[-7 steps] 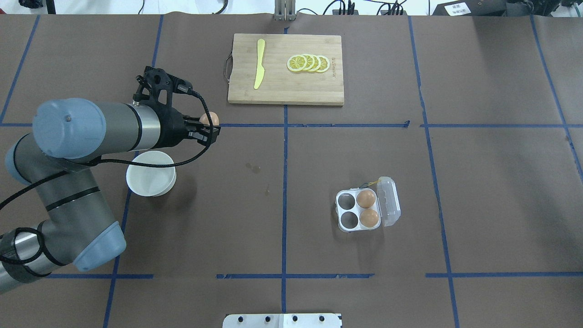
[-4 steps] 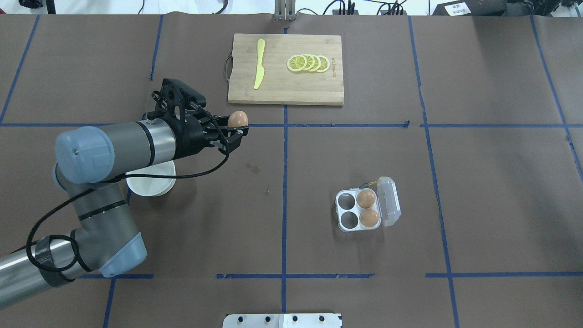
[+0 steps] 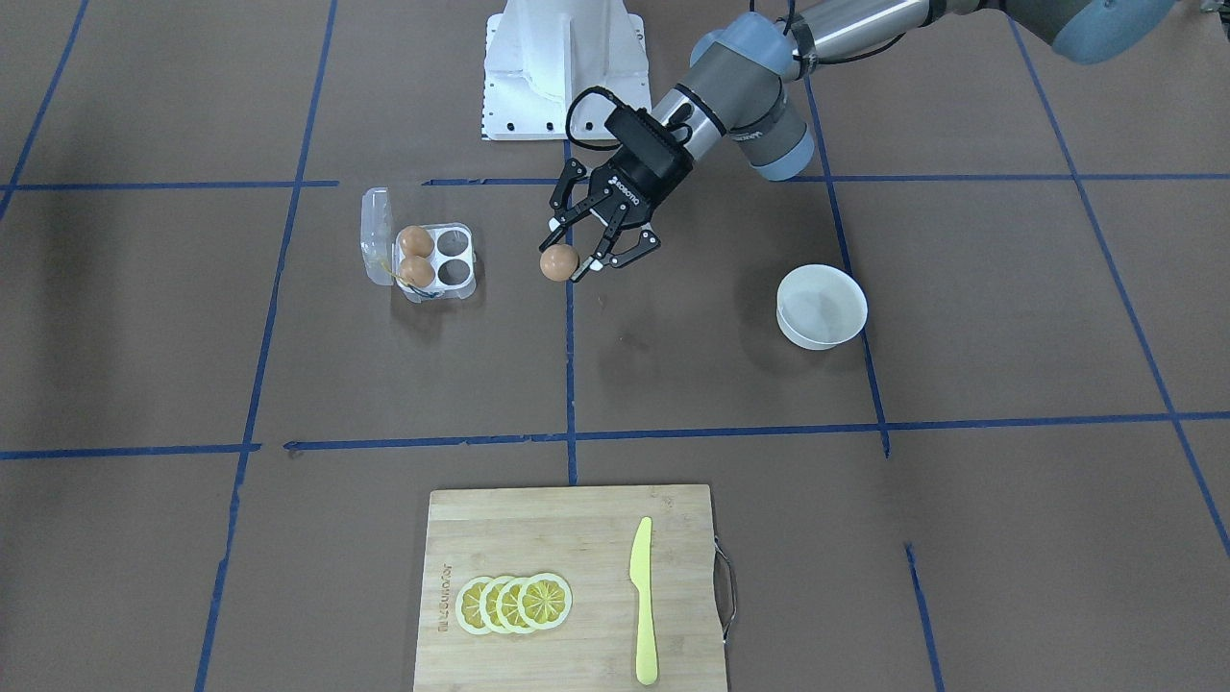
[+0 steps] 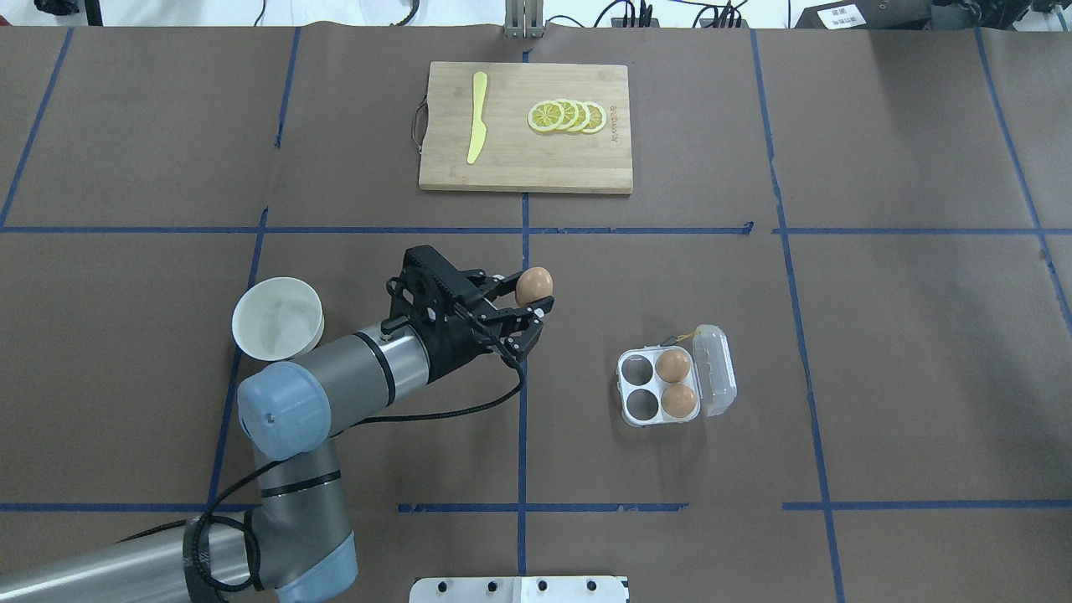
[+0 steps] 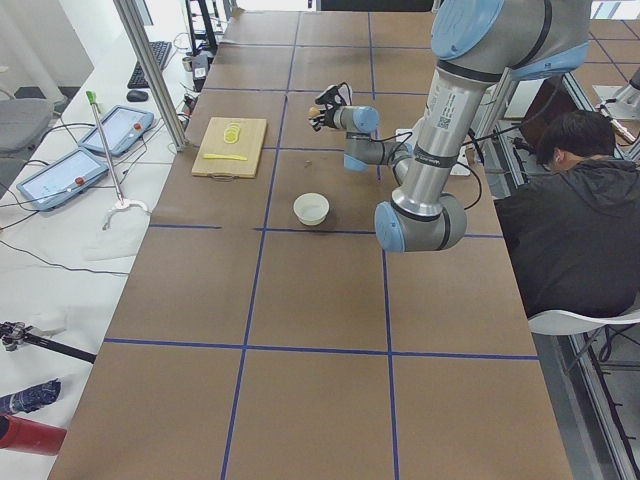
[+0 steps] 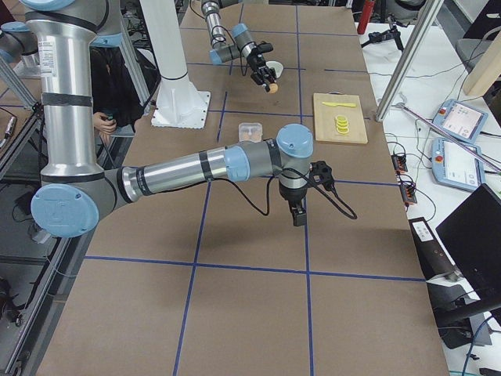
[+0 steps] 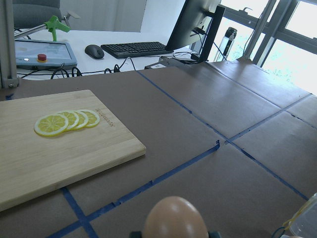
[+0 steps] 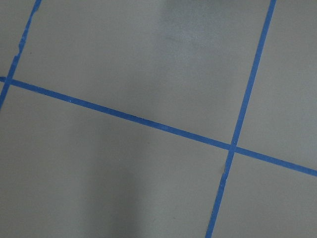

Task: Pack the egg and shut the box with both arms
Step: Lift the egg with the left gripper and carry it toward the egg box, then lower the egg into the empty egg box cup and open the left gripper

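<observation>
My left gripper [image 4: 526, 300] is clamped on the egg [image 4: 533, 286] and holds it in the air over the table's middle, well apart from the box [image 4: 641, 385]. The box sits right of centre, nearer the robot's edge, with its lid [image 4: 718, 371] swung open. Two eggs [image 4: 672, 365] fill the cells by the lid. The right gripper [image 6: 298, 217] hangs over the table's right end; I cannot tell whether it's open or closed.

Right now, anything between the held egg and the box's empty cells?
Nothing visible. Only bare table lies between the egg in the left gripper and the box; its two empty cells face the gripper, lid hinged open on the far side.
</observation>
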Robot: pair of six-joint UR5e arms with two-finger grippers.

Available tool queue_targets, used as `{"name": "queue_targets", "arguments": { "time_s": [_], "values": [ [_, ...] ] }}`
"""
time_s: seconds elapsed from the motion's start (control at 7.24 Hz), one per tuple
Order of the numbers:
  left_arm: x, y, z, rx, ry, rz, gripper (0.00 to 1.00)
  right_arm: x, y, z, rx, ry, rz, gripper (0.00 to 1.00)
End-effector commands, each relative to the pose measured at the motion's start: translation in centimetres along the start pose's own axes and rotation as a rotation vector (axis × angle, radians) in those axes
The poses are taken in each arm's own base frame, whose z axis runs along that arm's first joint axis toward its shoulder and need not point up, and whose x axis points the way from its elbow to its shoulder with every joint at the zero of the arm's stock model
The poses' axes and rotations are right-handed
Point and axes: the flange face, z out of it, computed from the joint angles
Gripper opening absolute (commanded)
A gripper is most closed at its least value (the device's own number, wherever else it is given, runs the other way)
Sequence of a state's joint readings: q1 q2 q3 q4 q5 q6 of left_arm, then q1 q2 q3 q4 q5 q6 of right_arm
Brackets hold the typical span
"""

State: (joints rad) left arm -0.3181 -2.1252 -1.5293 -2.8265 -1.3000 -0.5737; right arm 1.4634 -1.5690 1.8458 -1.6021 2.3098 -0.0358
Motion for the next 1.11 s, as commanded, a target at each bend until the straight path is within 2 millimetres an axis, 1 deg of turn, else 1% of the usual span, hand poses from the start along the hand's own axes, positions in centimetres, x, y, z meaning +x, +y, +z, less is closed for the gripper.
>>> {"name": "queue_targets", "arguments": {
  "time_s": [0.0, 0.14, 0.28, 0.41, 0.55, 0.69, 0.83, 0.97],
  "values": [
    [3.8, 1.2, 1.6, 0.06, 0.067, 0.186, 0.0, 0.0, 0.0, 0.0, -0.001, 0.0, 0.002, 1.0],
    [5.5, 1.9, 2.9, 0.082, 0.128, 0.274, 0.0, 0.1, 0.2, 0.1, -0.002, 0.0, 0.001, 1.0],
    [6.9, 3.5, 4.5, 0.08, 0.15, 0.291, 0.0, 0.1, 0.2, 0.2, -0.005, -0.001, 0.003, 1.0],
    [7.9, 3.4, 6.1, 0.075, 0.152, 0.319, 0.0, 0.1, 0.2, 0.1, -0.002, 0.001, 0.001, 1.0],
    [8.2, 3.8, 7.2, 0.062, 0.146, 0.328, 0.0, 0.1, 0.3, -0.1, 0.002, 0.002, 0.001, 1.0],
    [8.6, 4.2, 7.8, 0.052, 0.147, 0.331, 0.0, 0.2, 0.4, 0.0, 0.0, 0.003, 0.003, 1.0],
    [8.9, 5.2, 8.2, 0.034, 0.15, 0.334, 0.07, 0.2, 0.4, -0.1, 0.001, 0.004, 0.004, 1.0],
    [10.4, 5.9, 7.9, 0.029, 0.171, 0.328, 0.09, 0.3, 0.3, -0.2, 0.004, 0.005, 0.006, 1.0]
  ]
}}
